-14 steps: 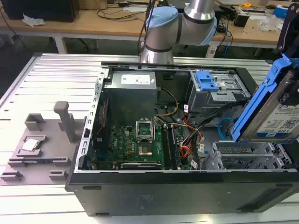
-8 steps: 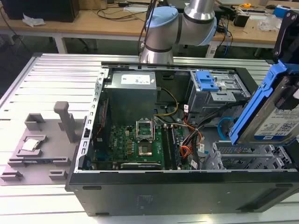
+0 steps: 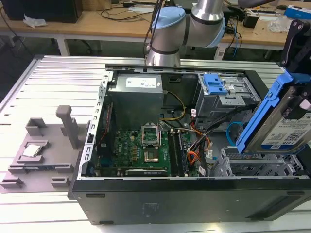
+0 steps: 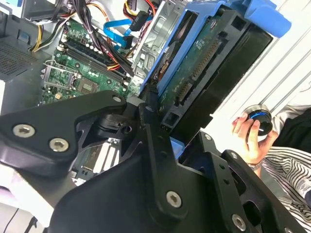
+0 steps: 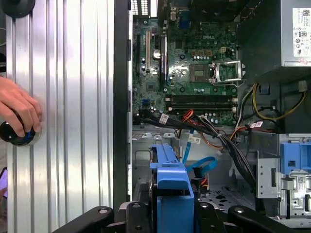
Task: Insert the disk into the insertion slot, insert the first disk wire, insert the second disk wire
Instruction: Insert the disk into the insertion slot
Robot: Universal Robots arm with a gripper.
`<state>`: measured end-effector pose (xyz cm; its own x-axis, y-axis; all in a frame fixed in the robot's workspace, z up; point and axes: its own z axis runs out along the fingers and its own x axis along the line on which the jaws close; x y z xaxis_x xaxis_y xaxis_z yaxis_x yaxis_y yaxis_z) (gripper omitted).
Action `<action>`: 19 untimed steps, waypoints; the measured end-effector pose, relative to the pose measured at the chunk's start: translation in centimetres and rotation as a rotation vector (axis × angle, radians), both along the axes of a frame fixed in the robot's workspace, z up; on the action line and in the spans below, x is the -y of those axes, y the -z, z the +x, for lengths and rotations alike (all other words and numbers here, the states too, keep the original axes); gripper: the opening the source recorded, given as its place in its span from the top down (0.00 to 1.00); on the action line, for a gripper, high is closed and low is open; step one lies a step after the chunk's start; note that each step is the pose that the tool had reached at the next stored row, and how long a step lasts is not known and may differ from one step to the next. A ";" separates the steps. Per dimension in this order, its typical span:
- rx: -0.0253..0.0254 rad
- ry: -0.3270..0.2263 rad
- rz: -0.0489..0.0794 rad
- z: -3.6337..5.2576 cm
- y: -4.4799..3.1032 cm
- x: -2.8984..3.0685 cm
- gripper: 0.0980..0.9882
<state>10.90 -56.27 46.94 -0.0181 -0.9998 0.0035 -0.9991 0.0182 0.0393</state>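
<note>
The disk (image 3: 284, 131), silver with a white label in a bright blue carrier, hangs tilted on edge above the open computer case, at the exterior view's right. My black gripper (image 3: 297, 104) is shut on its upper part. In both wrist views the fingers (image 4: 150, 126) (image 5: 138, 213) clamp the carrier's sides (image 4: 204, 58) (image 5: 171, 187). The insertion slot, a silver perforated cage (image 3: 252, 167) (image 5: 218, 196), lies just below the disk's lower edge. Whether the two touch I cannot tell. Loose wires, one a blue flat cable (image 3: 233, 130) (image 5: 201, 165), lie beside the cage.
A grey cage with a blue latch (image 3: 214, 85) stands behind the slot. The motherboard (image 3: 141, 150) and power supply (image 3: 138, 94) fill the case's left half. A person's hand (image 5: 17, 111) rests on a round knob on the ribbed table. A grey fixture (image 3: 43, 150) sits at the left.
</note>
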 end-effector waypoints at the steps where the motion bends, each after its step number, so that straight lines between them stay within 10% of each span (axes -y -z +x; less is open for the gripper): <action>1: 0.0000 0.000 0.000 0.00 0.09 0.00 0.70; 19: 0.0000 0.000 0.000 -0.17 1.27 -0.40 0.70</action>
<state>10.73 -55.87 45.67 -0.0181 -0.9998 0.0032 -0.9991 0.0182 0.0393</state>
